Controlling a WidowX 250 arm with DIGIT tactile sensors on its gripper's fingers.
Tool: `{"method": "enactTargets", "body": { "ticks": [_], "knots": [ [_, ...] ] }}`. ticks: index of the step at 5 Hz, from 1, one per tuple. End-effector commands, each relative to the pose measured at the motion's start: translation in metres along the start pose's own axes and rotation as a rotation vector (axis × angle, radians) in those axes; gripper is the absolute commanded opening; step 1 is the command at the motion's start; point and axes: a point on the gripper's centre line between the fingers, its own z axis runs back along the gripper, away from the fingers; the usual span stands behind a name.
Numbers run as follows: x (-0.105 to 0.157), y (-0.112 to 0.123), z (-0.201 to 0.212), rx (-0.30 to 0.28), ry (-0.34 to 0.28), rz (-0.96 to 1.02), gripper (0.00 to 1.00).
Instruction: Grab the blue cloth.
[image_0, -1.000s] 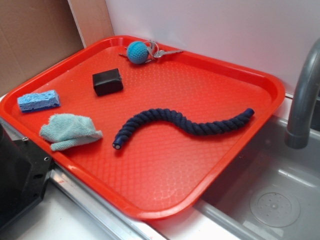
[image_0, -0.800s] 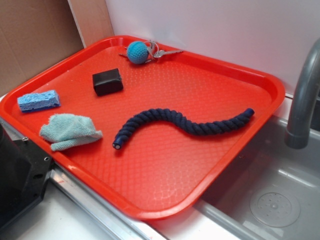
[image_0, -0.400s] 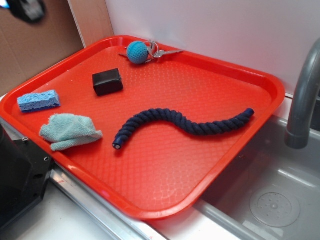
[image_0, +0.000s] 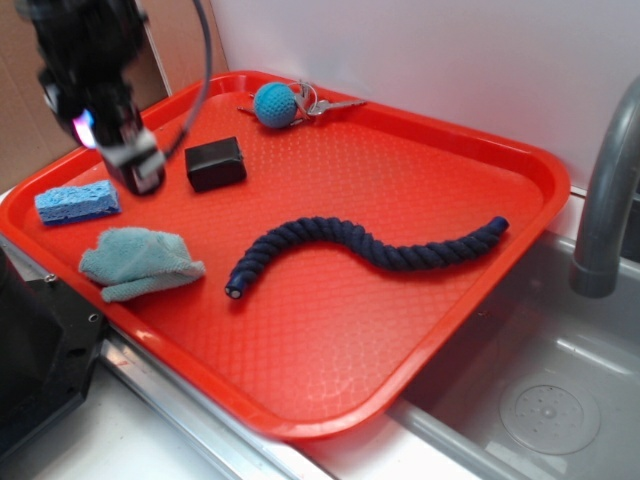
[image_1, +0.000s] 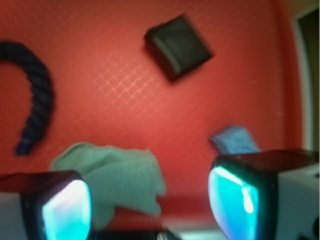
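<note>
The blue cloth (image_0: 138, 262) is a pale aqua fuzzy lump lying near the front-left rim of the red tray (image_0: 400, 190). In the wrist view the blue cloth (image_1: 117, 180) shows low between my two fingers, nearer the left one. My gripper (image_0: 140, 172) hangs above the tray's left part, between the sponge and the black block, above and behind the cloth. The gripper (image_1: 152, 205) is open, with a wide gap and nothing held.
A bright blue sponge (image_0: 78, 201) lies left of the gripper and a black block (image_0: 215, 164) right of it. A dark navy rope (image_0: 365, 247) curves across the tray's middle. A blue ball with keys (image_0: 277, 103) sits at the back. A sink and faucet (image_0: 606, 200) lie right.
The arm has come down into view from the upper left and now hangs over the tray's left side. The cloth and other objects have not moved.
</note>
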Motion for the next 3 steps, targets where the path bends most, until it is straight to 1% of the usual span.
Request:
{"method": "enactTargets", "body": {
  "ticks": [1, 2, 3],
  "knots": [
    [-0.017, -0.030, -0.034, -0.123, 0.030, -0.215, 1.00],
    [-0.019, -0.037, -0.053, -0.109, 0.045, -0.249, 1.00],
    [-0.016, -0.044, -0.066, -0.072, 0.063, -0.265, 1.00]
  ]
}}
